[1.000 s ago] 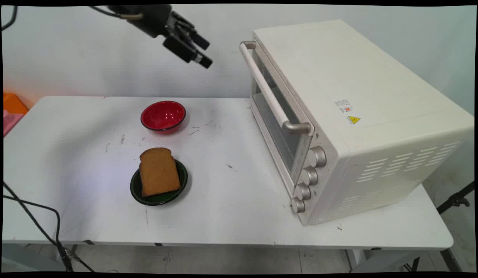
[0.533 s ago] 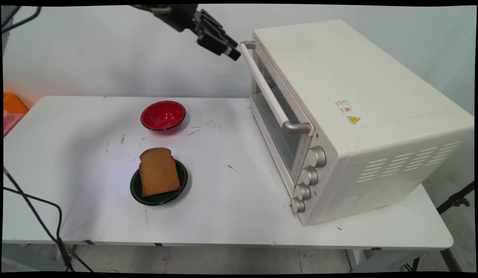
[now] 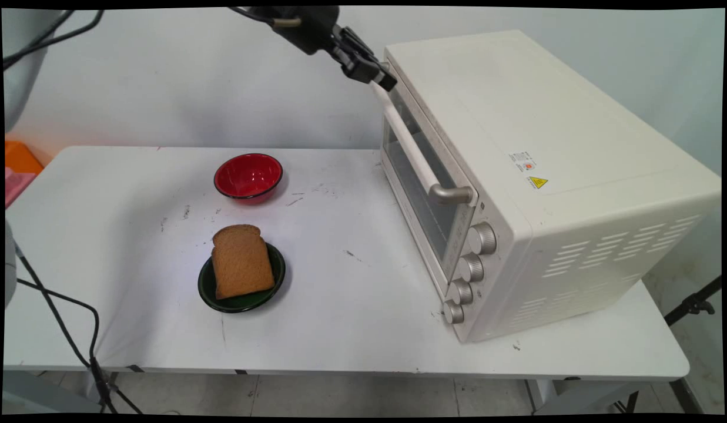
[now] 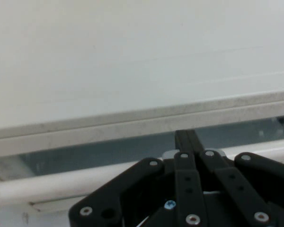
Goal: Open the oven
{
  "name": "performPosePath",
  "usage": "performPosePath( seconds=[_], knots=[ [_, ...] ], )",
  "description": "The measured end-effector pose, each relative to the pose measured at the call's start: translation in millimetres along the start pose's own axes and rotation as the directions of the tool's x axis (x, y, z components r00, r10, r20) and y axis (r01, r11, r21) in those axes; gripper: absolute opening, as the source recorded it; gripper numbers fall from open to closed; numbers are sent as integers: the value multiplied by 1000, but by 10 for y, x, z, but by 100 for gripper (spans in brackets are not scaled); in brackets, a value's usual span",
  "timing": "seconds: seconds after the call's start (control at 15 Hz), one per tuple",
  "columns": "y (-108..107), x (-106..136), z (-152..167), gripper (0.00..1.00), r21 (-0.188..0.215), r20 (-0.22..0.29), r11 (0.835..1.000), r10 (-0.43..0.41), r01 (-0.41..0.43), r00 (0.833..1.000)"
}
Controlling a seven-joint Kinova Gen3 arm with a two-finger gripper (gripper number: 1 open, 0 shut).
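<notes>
Black jaws (image 3: 387,82) of mine look pinched together, tips right at the far end of the oven (image 3: 545,176) door's handle (image 3: 419,158).

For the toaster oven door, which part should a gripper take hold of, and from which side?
Probably the long bar handle across the top of the toaster oven door. It stands off the glass on two end brackets, leaving a gap for a finger behind it. Come from the front, the side facing the red bowl, fingers above and below the bar. The gripper is at the handle's far end.
</notes>
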Motion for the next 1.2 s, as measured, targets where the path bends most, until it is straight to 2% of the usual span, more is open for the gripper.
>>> performPosePath(
  seconds=[0.4,1.2],
  knots=[
    [42,44,314,0,-16,13,1000,-13,13,1000],
    [92,7,675,0,-31,44,999,-35,36,998]
  ],
)
